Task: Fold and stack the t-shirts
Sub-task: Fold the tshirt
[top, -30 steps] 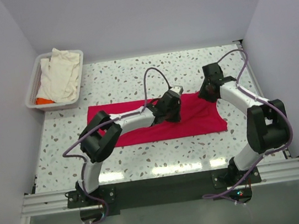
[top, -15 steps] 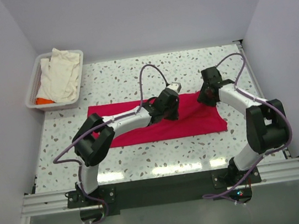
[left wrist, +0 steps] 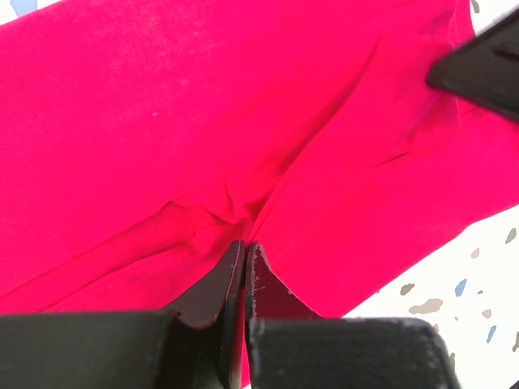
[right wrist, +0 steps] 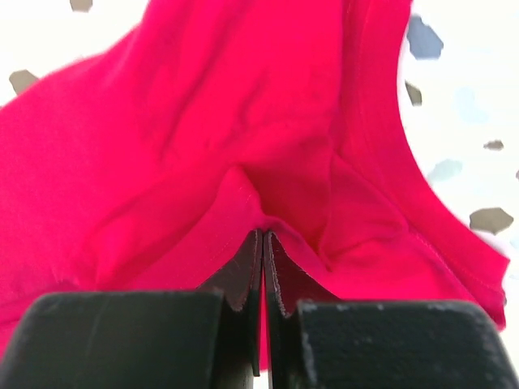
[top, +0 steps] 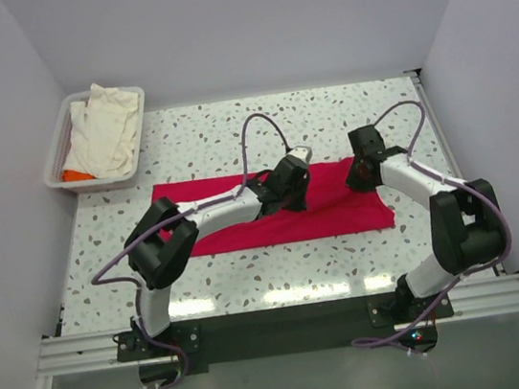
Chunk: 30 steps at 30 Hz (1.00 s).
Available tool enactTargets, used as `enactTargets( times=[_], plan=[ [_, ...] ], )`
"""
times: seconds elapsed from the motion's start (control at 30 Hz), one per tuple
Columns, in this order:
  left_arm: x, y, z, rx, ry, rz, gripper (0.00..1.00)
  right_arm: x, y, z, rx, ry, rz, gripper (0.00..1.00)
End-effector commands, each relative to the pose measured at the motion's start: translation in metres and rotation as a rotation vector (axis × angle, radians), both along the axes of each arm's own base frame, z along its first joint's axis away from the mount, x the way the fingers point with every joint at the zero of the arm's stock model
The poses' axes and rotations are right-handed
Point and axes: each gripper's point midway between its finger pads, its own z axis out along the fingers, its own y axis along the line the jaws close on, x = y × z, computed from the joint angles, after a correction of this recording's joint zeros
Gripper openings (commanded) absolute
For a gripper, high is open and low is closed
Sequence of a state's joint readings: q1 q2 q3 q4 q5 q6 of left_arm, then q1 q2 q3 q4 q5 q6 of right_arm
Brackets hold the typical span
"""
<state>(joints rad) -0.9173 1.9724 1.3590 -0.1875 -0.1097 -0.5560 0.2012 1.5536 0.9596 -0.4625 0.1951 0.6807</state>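
Mid-table, one red t-shirt — two jaws pinching it; one cream t-shirt aside.

— Left side, item by item?
— Left arm: I have it stretched across toward centre, elbow bent near its base. Left gripper: jaws pressed together, pinching the red t-shirt.
— Right side?
— Right arm: folded, reaching inward. Right gripper: jaws clamped on the same cloth.

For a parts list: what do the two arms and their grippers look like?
Both the left arm and right arm have white links, bulky black joint housings and a looping purple cable. The left gripper and right gripper have black fingers tapering to thin tips.
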Motion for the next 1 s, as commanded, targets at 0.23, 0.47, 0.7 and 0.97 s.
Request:
enactTargets(
  times=[0.23, 0.47, 0.7, 0.97],
  plan=[
    [0.006, 0.015, 0.029, 0.007, -0.055, 0.016, 0.00, -0.036, 0.020, 0.018, 0.127, -0.069, 0.039, 0.00],
    [0.006, 0.018, 0.032, 0.016, -0.048, 0.014, 0.00, -0.056, 0.026, 0.019, 0.172, -0.081, 0.044, 0.00],
    [0.005, 0.018, 0.031, 0.033, -0.032, 0.008, 0.00, -0.070, 0.026, 0.021, 0.198, -0.084, 0.032, 0.00],
    [0.000, 0.016, 0.023, 0.031, -0.002, -0.009, 0.01, -0.080, 0.033, 0.005, 0.251, -0.064, 0.020, 0.00]
  ],
)
